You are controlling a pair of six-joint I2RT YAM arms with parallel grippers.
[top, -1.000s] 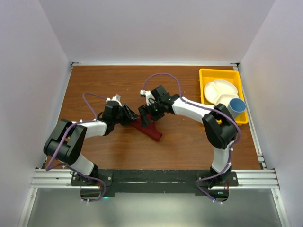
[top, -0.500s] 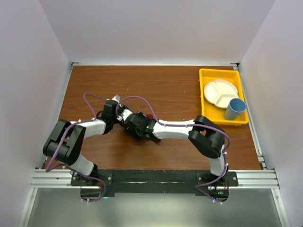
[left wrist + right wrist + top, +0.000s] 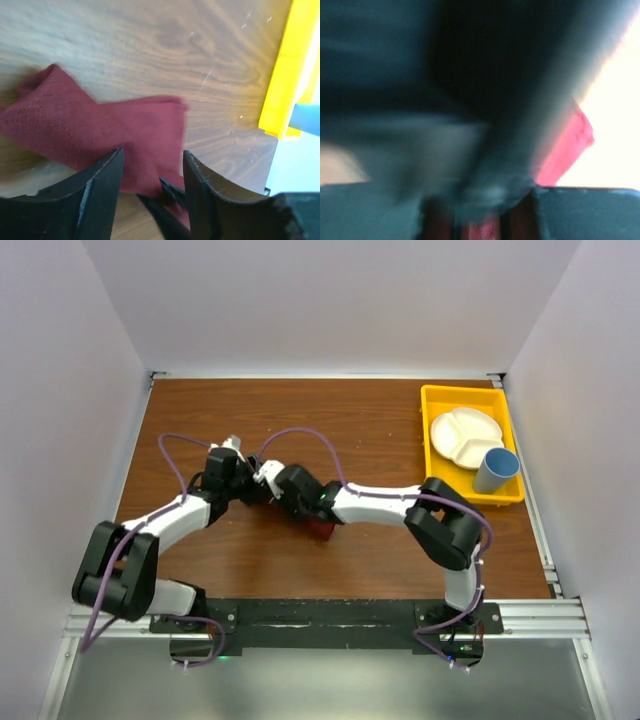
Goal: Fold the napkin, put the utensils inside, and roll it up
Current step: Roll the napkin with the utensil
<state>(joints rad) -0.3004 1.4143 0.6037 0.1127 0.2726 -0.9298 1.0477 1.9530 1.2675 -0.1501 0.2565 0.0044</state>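
The maroon napkin (image 3: 100, 127) lies bunched in a long strip on the wooden table (image 3: 150, 45). From above only a small red part of the napkin (image 3: 322, 529) shows under the right arm. My left gripper (image 3: 153, 152) is open, low over the cloth's near edge. Two dark fingers (image 3: 170, 200), the right gripper's, reach in between the left jaws with red cloth around them. Seen from above, the left gripper (image 3: 257, 491) and right gripper (image 3: 283, 502) meet tip to tip. The right wrist view is a dark blur with a red patch of napkin (image 3: 565, 150). The utensils are out of view.
A yellow bin (image 3: 470, 400) at the back right holds a white divided plate (image 3: 465, 435) and a blue cup (image 3: 496, 470). The bin's edge (image 3: 282, 75) and the cup (image 3: 306, 118) also show in the left wrist view. White walls enclose the table.
The right arm has swung down and left onto the napkin, covering most of it. The left gripper has drawn slightly back and left, and its jaws have widened.
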